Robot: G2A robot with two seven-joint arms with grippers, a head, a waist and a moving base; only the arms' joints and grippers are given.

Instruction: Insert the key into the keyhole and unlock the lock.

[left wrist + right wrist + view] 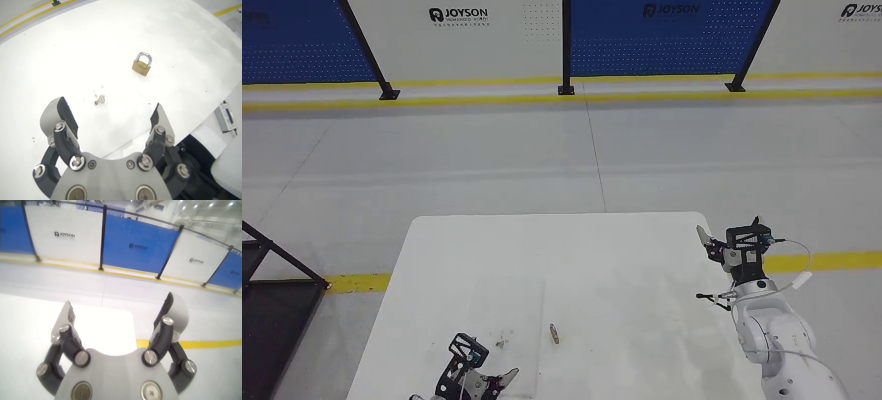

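A small silver key [100,100] lies flat on the white table [75,56], seen in the top view as a speck [501,343] near the front. The brass padlock [142,65] with its steel shackle lies a short way beyond and to the right of the key, and appears in the top view as the padlock [554,333]. My left gripper [109,103] hovers open just short of the key, at the front left of the table [485,365]. My right gripper [118,298] is open and holds nothing, above the table's far right corner [732,243].
The table's rounded far right corner [128,313] lies under the right gripper, with floor and a yellow line beyond. A black stand [272,260] is off the table's left side. A small grey box [226,118] hangs below the table's near edge.
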